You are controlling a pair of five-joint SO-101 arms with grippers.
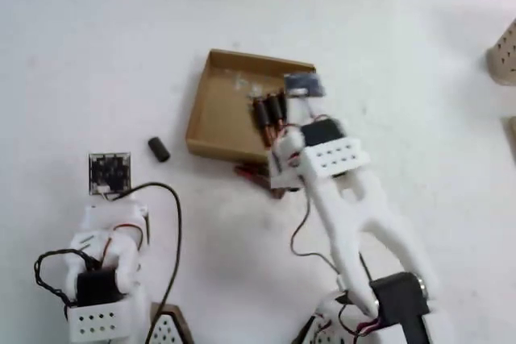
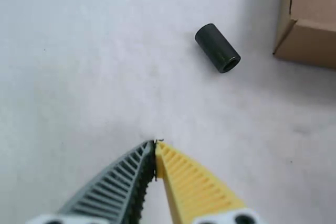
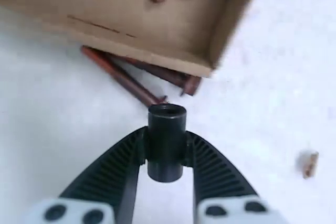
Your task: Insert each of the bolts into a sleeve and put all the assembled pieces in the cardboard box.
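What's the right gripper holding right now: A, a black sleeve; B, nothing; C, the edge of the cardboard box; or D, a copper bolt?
A: the right gripper is shut on a black sleeve; the copper bolts lie loose beside the cardboard box.

**White shells, black motors, mismatched fingers**

The left arm point(image 1: 105, 259) is a white plastic shell around a black motor block. A thick black cable point(image 1: 178, 235) loops off it, and thin red wires cross its joints. It carries a white plate pierced by rows of small holes, and a small black circuit board point(image 1: 110, 172).

The left gripper point(image 2: 155, 148) has one grey finger point(image 2: 115, 187) and one yellow finger point(image 2: 194, 187), both ribbed, on a white mount with dark screw holes.

The right arm point(image 1: 359, 215) is white and forked, with black motors and thin red and black wires. The right gripper point(image 3: 166, 136) has two black ribbed fingers point(image 3: 110, 177).
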